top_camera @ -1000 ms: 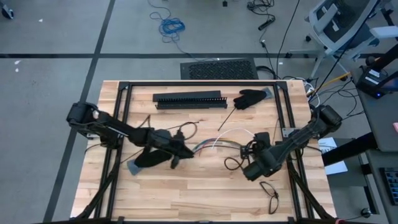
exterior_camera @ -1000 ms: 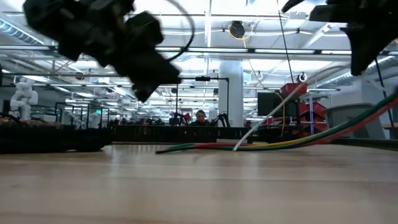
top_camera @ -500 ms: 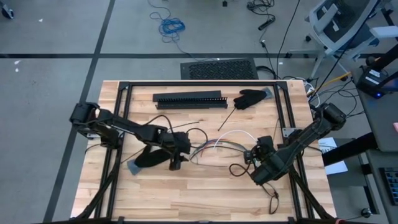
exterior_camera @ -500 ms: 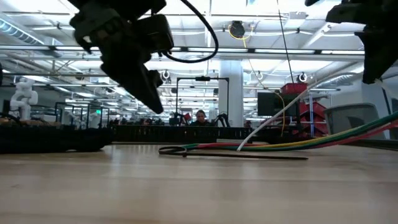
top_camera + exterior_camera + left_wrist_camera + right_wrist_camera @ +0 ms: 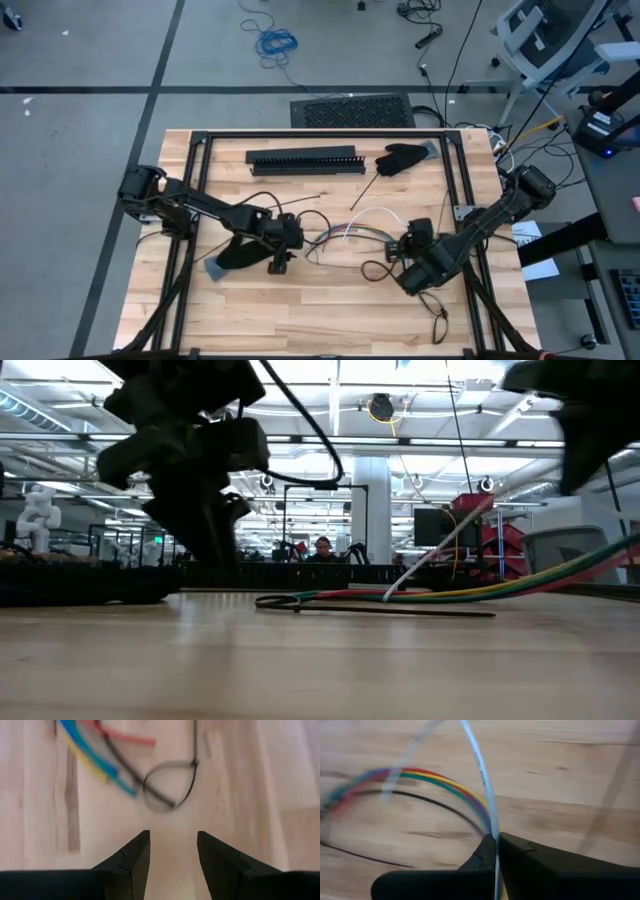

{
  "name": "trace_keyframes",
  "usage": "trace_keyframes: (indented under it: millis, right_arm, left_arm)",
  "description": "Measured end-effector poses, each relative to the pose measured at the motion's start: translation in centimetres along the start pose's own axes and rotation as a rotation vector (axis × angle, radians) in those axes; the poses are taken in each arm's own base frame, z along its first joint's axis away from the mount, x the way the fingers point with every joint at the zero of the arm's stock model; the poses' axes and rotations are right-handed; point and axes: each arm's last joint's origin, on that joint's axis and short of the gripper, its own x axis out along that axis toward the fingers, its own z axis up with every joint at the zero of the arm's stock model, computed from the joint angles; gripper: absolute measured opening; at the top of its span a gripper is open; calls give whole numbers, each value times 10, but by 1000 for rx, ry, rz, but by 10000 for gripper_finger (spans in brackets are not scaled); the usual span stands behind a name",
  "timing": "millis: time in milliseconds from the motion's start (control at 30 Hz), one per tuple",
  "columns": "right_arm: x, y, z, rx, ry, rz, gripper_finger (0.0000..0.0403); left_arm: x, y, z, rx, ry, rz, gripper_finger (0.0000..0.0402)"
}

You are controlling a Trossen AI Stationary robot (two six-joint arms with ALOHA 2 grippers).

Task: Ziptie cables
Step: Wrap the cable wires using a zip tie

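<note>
Near the middle of the wooden table (image 5: 330, 300), the cables (image 5: 350, 232) lie in a loose bundle, their long axis running left to right between the two arms. The free ends fan out toward the left gripper (image 5: 283, 262), with a looped black zip tie (image 5: 167, 782) lying just beside them. The left gripper hovers over those ends, jaws parted and holding nothing. The right gripper (image 5: 496, 851) is clenched on a white wire alone, which arches up from between its fingers. The wires look light, thin and limp, so they would likely sag and splay when lifted. They are best taken hold of where they run together, close to the bundle's middle. A long black slotted bar (image 5: 305, 160) and a black glove (image 5: 402, 157) rest side by side at the far edge.
</note>
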Motion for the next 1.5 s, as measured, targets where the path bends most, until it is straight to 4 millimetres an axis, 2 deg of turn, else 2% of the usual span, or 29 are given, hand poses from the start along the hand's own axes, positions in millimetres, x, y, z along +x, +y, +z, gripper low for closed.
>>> trace_keyframes:
  millis: [100, 200, 300, 433, 533, 667, 833, 967, 1100, 1300, 1367, 1500]
  right_arm:
    - [14, 22, 4, 16, -7, 78, 0]
    - [37, 49, 14, -50, -2, 134, 0]
    - [59, 69, 39, -114, -47, 157, 0]
    - [77, 88, 80, -161, -96, 218, 0]
    - [86, 100, 92, -192, -80, 266, 0]
    - [93, 118, 81, -266, -33, 290, 0]
    - [73, 170, 67, -427, -81, 412, 0]
    - [65, 192, 63, -635, -79, 307, 0]
    - [79, 186, 50, -778, 13, 126, 0]
    - [96, 177, 27, -831, 144, 124, 0]
    - [101, 179, 28, -803, 172, 166, 0]
    - [98, 179, 35, -821, 175, 175, 0]
  left_arm:
    - [-8, -1, -3, 1, 24, 1, 160]
    - [-22, -1, -6, 4, 41, 8, 160]
    - [-38, -2, -8, 3, 32, 24, 160]
    - [-63, -4, -20, -21, 11, 53, 160]
    - [-84, -6, -35, -62, 7, 96, 160]
    - [-110, -9, -55, -115, -64, 168, 160]
    - [-132, -7, -70, -170, -202, 279, 160]
    - [-140, -6, -76, -173, -252, 314, 160]
    - [-140, -5, -79, -173, -253, 315, 160]
    - [-139, -5, -80, -152, -236, 317, 160]
    - [-139, -6, -79, -143, -237, 304, 160]
    - [-139, -7, -77, -134, -253, 281, 160]
